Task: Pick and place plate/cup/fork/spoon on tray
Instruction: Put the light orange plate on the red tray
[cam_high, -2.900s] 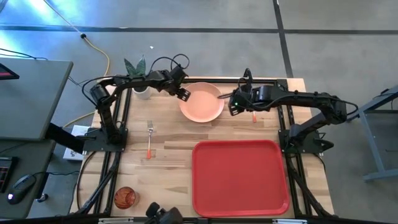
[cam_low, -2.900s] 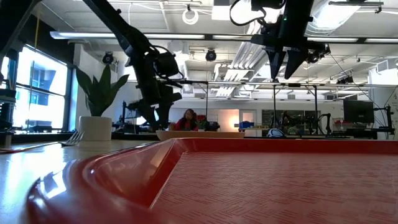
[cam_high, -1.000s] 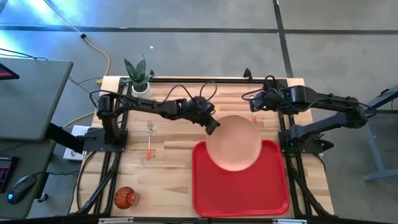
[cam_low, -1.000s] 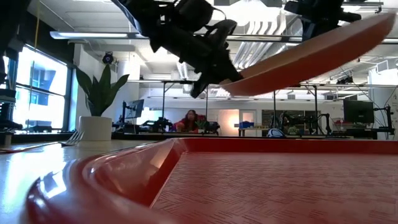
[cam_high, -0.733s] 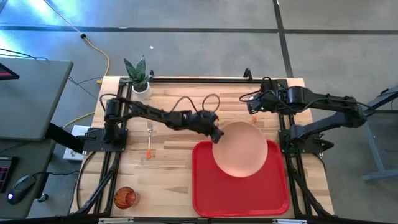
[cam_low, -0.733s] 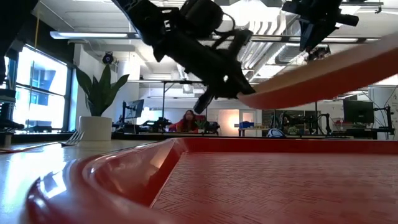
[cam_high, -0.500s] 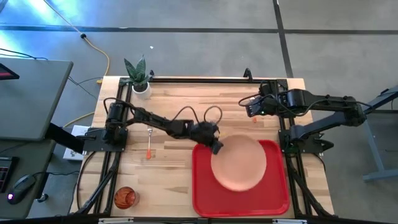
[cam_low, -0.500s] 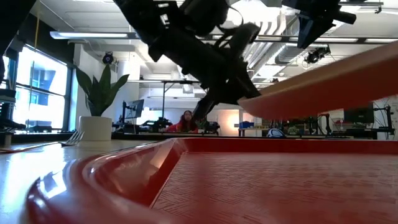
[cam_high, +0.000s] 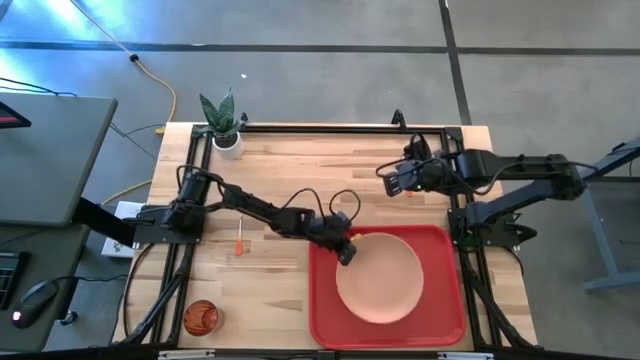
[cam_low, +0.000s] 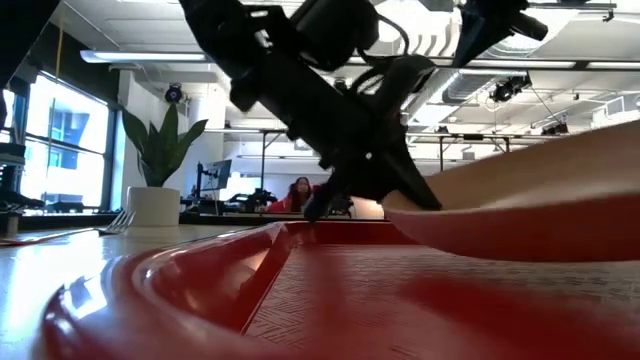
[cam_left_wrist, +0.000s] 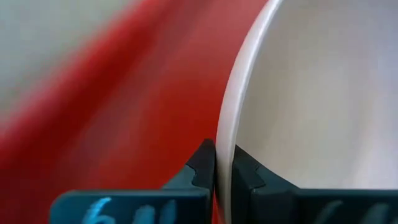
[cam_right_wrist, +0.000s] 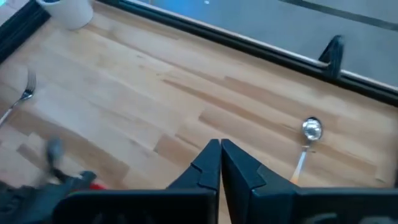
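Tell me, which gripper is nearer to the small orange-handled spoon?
The right. The right gripper hovers near the spoon at the table's far right; the left gripper is over the red tray, clamping the pink plate's rim.

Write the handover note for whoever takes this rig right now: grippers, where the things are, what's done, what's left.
Left gripper: shut on the plate's rim, over the tray; the plate is low, tilted, not let go.
Right gripper: shut, empty, hovering over the table's far side.
Spoon: on the table by the right gripper.
Fork: on the table, left of the tray.
Cup: near-left corner.
Done: nothing placed yet.
Left: release the plate, then cup, fork and spoon.
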